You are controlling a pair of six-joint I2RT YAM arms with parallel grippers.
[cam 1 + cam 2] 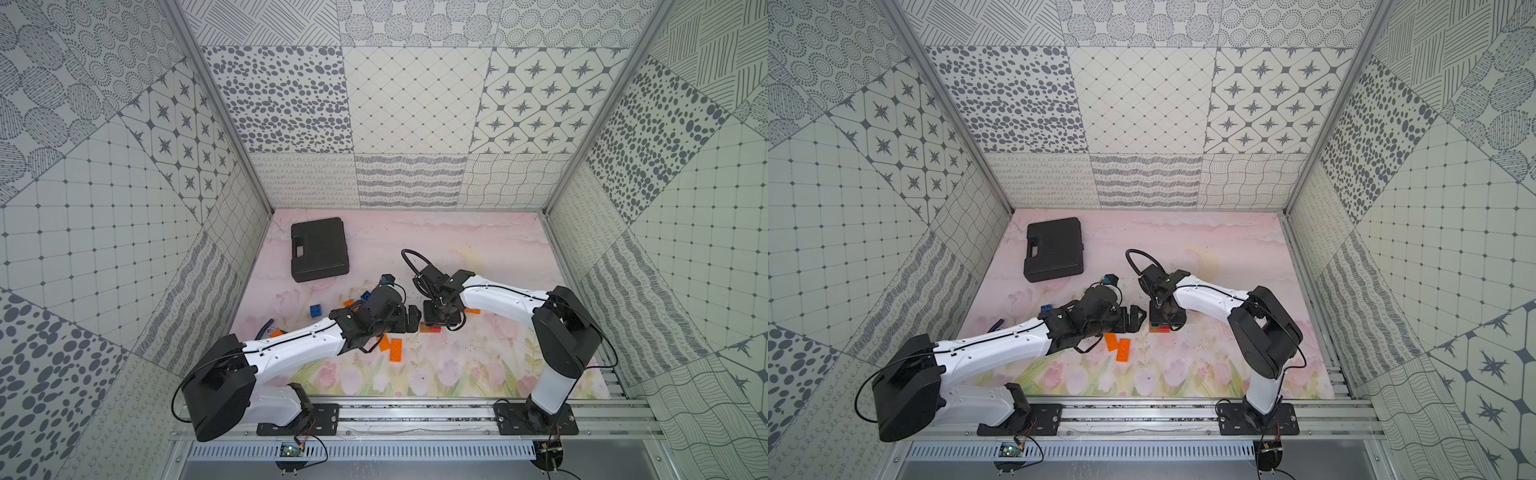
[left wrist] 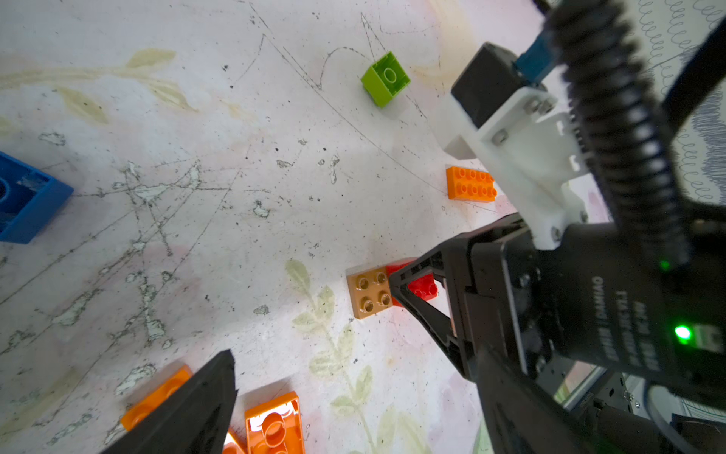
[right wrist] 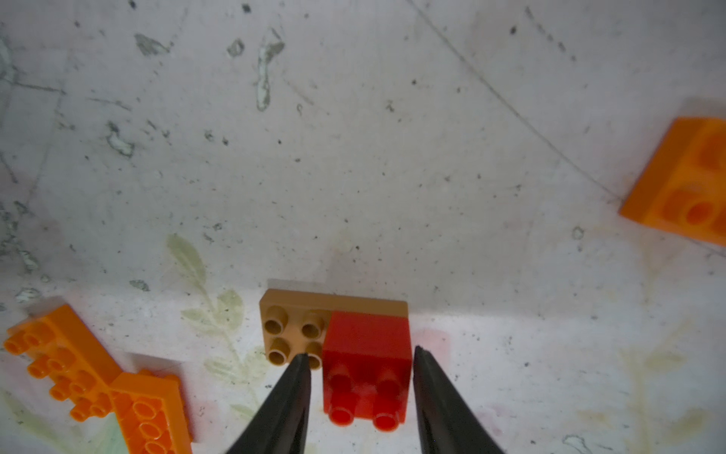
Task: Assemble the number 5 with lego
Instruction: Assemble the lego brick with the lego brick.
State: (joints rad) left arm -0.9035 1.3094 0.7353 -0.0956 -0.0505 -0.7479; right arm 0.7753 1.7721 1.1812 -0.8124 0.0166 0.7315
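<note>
A red square lego (image 3: pixel 367 353) sits pressed on one half of a brown oblong lego (image 3: pixel 298 326), which rests on the mat (image 1: pixel 424 327). My right gripper (image 3: pixel 359 351) points down over the stack and is open only a little. Its fingers straddle the red square, with a thin gap on one side. My left gripper (image 2: pixel 353 412) is wide open and holds nothing. It hangs raised just left of the stack (image 1: pixel 413 320). Two orange oblongs (image 1: pixel 384 343) (image 1: pixel 396 350) lie beside it.
A black case (image 1: pixel 319 248) lies at the back left. Blue squares (image 1: pixel 315 310) (image 1: pixel 366 296) sit left of my left arm, and a dark-handled tool (image 1: pixel 274 332) is further left. A green square (image 2: pixel 385 78) and another orange oblong (image 2: pixel 470 183) lie beyond the stack.
</note>
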